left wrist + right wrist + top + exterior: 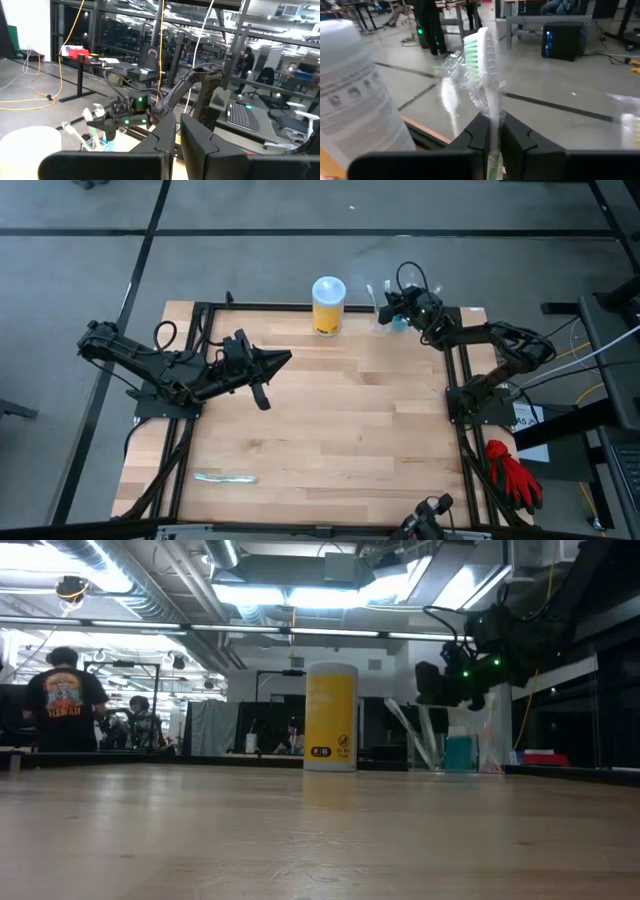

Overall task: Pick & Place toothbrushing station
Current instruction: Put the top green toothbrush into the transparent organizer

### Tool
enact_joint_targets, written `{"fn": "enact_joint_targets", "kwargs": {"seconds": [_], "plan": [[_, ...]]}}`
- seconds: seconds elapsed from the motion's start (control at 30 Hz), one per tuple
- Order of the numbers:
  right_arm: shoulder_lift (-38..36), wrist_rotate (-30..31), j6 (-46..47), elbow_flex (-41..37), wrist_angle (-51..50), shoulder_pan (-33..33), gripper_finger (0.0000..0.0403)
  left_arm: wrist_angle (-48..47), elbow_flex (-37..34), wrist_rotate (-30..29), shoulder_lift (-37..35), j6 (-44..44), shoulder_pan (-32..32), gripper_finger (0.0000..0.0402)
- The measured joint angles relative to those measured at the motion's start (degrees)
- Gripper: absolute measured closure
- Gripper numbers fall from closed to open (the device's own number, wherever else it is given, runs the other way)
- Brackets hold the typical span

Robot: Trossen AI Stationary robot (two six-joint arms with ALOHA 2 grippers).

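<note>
Nearest the front edge of the wooden table (330, 420), well in front of the yellow canister (328, 306), lies a pale wrapped strip (226, 477), too small to identify. Farther back, left of the canister and over the table's middle-left, the left gripper (283, 359) hovers with its fingers (165, 137) pressed nearly together and nothing between them.

At the far edge stands the canister, upright with its white lid on top. Just to its right sits the toothbrushing station (455, 745), a clear low holder whose contents lean at various angles; in the low view a teal piece shows inside it, but its walls are hard to trace through the glare. The right gripper (386, 304) is directly over it, fingers (479, 134) pinched on a white toothbrush (487, 75) with green bristles, handle vertical, head up. Crinkled clear wrap clings around the brush head, and the handle's lower end is hidden behind the fingers.

Beyond the table, people stand in the room.
</note>
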Motion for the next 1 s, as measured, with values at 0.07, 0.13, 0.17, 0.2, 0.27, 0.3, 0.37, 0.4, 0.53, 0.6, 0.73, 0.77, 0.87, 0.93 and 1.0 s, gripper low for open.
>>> {"fn": "enact_joint_targets", "kwargs": {"seconds": [0.07,0.13,0.17,0.2,0.27,0.3,0.37,0.4,0.53,0.6,0.73,0.77,0.87,0.93,1.0], "plan": [[0.0,0.0,-0.2,0.0,-1.1,-0.4,0.0355,0.0,0.0,0.0,0.0,-0.1,0.0,0.0382],[0.3,0.0,-0.7,0.0,-2.2,-0.8,0.0343,0.0,0.0,0.0,0.0,-0.2,0.0,0.0382],[0.5,0.0,-0.5,0.0,-2.1,-1.0,0.0338,0.0,0.0,0.0,0.0,-0.2,0.0,0.0382],[0.7,-0.4,0.3,0.0,-2.2,-1.3,0.0333,0.0,0.0,0.1,0.0,-0.2,0.0,0.0382],[0.9,-2.3,2.0,0.0,-2.5,-2.0,0.0324,0.0,0.0,0.1,0.0,-0.5,0.0,0.0382],[0.9,-3.3,3.0,0.0,-2.2,-2.3,0.0319,0.0,0.0,0.2,0.0,-0.6,0.0,0.0382],[0.9,-5.1,4.5,0.0,-1.7,-2.7,0.0309,0.3,0.0,0.6,0.0,-0.6,0.0,0.0382],[0.9,-5.6,4.9,0.0,-1.7,-2.7,0.0303,0.6,0.0,0.8,0.0,-0.6,0.0,0.0382],[0.9,-6.3,5.4,0.0,-1.2,-2.9,0.0279,1.0,0.0,1.7,0.0,-0.8,0.0,0.0382],[0.8,-6.4,5.4,0.0,-1.3,-2.9,0.0267,1.0,0.0,1.8,0.0,-1.0,0.0,0.0382],[0.8,-6.4,5.6,0.0,-1.2,-3.2,0.0244,1.1,0.0,2.1,0.0,-1.0,-0.1,0.0382],[0.8,-6.4,5.8,0.0,-1.2,-3.4,0.0239,1.1,0.0,2.1,0.0,-1.0,-0.1,0.0382],[0.8,-6.7,6.9,0.0,-1.2,-4.3,0.0227,0.9,0.0,2.2,0.0,-0.4,-0.1,0.0382],[0.8,-8.3,8.1,0.0,-1.0,-5.1,0.0221,-0.3,0.0,2.2,0.0,-0.2,-0.1,0.0382],[0.8,-10.9,9.5,0.0,0.0,-5.8,0.0218,-2.2,0.0,2.2,0.0,-0.8,-0.1,0.0382]]}}
